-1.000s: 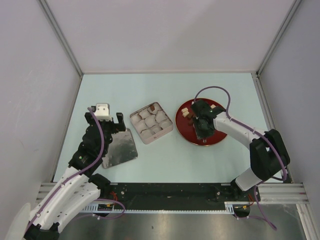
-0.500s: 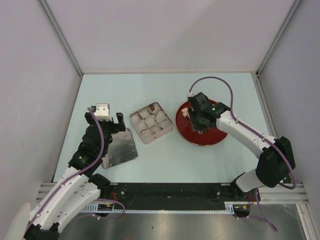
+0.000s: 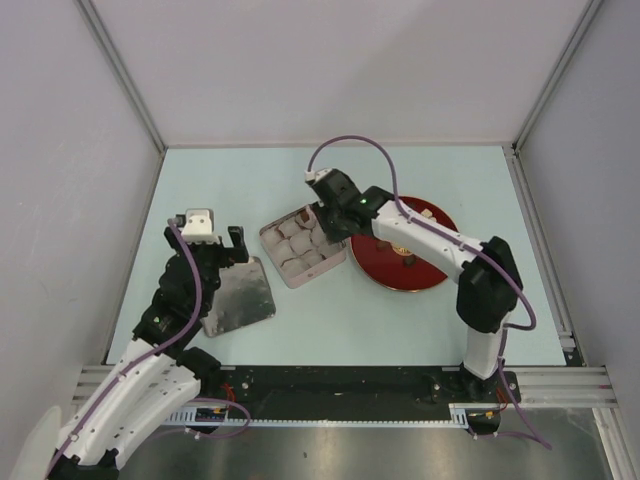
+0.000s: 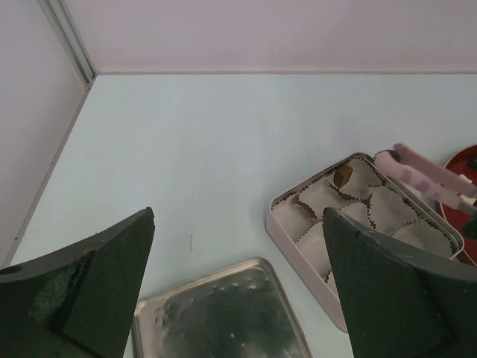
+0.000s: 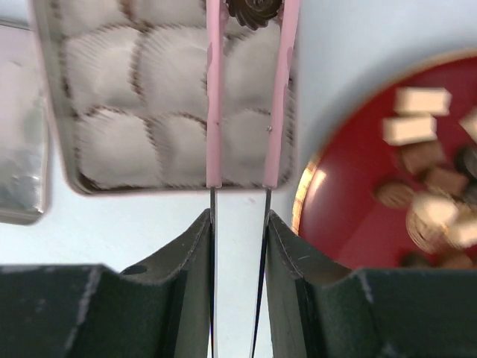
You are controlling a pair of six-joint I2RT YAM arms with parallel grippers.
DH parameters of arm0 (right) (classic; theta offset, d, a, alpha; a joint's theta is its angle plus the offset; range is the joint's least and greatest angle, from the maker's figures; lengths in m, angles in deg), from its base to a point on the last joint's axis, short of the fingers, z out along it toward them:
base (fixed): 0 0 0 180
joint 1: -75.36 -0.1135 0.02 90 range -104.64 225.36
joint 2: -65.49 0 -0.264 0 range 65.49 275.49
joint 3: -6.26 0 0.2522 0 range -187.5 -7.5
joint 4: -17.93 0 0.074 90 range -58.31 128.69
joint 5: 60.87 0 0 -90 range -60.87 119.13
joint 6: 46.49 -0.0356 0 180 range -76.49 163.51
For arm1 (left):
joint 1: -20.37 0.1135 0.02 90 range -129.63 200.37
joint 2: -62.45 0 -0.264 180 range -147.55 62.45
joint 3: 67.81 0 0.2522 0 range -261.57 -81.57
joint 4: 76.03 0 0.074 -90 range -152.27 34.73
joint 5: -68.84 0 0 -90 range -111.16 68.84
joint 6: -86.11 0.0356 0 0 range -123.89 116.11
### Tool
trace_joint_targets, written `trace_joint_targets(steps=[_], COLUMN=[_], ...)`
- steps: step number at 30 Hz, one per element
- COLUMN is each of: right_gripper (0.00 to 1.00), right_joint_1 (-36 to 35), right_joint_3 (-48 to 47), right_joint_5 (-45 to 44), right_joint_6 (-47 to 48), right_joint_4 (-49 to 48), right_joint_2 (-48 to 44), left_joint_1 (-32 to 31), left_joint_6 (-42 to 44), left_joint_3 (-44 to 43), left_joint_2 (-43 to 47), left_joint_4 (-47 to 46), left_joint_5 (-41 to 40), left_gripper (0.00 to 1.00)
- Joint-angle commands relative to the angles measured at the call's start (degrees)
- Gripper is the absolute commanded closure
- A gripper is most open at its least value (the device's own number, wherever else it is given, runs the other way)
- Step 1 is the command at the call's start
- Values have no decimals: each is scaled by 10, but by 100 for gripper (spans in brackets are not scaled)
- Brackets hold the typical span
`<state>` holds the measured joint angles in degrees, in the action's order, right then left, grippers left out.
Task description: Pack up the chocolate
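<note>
Centrally, my right gripper (image 5: 238,220) is clamped on pink tweezers (image 5: 214,112), whose tips pinch one dark brown chocolate chunk (image 5: 253,10) over the square tin (image 5: 46,104) lined with white paper cups (image 5: 168,71). Whether the chunk touches a cup cannot be told. Other chocolate (image 5: 425,186), brown and cream pieces, lies on the red plate (image 5: 343,231) just beside the tin. One brown piece (image 4: 343,176) sits in a corner cup. My left gripper (image 4: 238,216) hangs empty, fingers spread wide, over the tin's lid (image 4: 223,313), which lies flat on the table (image 4: 223,134).
</note>
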<state>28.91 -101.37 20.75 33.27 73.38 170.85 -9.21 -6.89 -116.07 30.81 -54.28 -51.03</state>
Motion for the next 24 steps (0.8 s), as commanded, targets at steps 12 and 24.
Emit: trace_joint_targets(steps=[12, 24], right_gripper=[89, 88], right_joint_1=[-30, -19], right_joint_3=[-163, -167], right_joint_5=[66, 66], right_joint_6=[17, 8], right_joint_4=[6, 4], right_joint_2=[154, 181], left_joint_1=[3, 3], left_joint_6=[0, 1], left_joint_3=[2, 2], left_joint_2=[17, 19], left_joint_4=[-18, -20], left_joint_5=[-7, -6], left_gripper=[0, 0])
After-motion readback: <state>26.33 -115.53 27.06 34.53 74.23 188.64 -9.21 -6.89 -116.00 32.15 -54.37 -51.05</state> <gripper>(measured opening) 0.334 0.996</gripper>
